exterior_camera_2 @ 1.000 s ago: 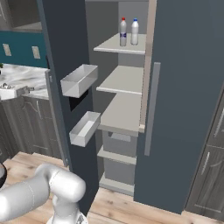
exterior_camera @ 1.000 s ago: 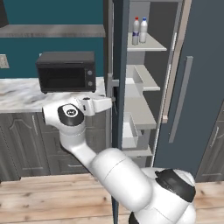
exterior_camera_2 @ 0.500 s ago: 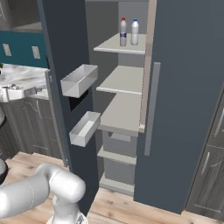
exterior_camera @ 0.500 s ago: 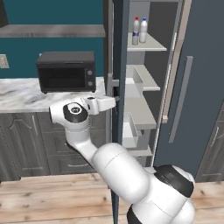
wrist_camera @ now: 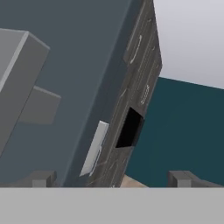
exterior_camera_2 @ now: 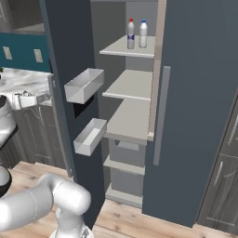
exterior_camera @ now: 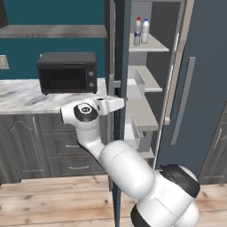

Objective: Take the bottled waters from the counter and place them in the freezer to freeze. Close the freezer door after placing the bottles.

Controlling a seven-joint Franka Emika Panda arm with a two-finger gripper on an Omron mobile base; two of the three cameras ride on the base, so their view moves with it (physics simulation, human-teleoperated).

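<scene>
Standing on the top shelf inside the freezer, the two bottled waters sit side by side, red cap next to blue, so what is left is shutting the freezer door. That door hangs wide open, edge-on in the left base view, its white bins facing the shelves. The gripper is at the door's outer face, just beside its edge at about counter height, fingers spread wide and holding nothing; in the hand view the two fingertips rise with the slate panel and its handle ahead of them.

To do this well, I'd say the hand should press flat on the outer face, away from the hinge, and sweep in an arc with the door rather than push straight. The push should carry on until the panel sits flush with its neighbour. A glancing contact near the edge might slip off.
</scene>
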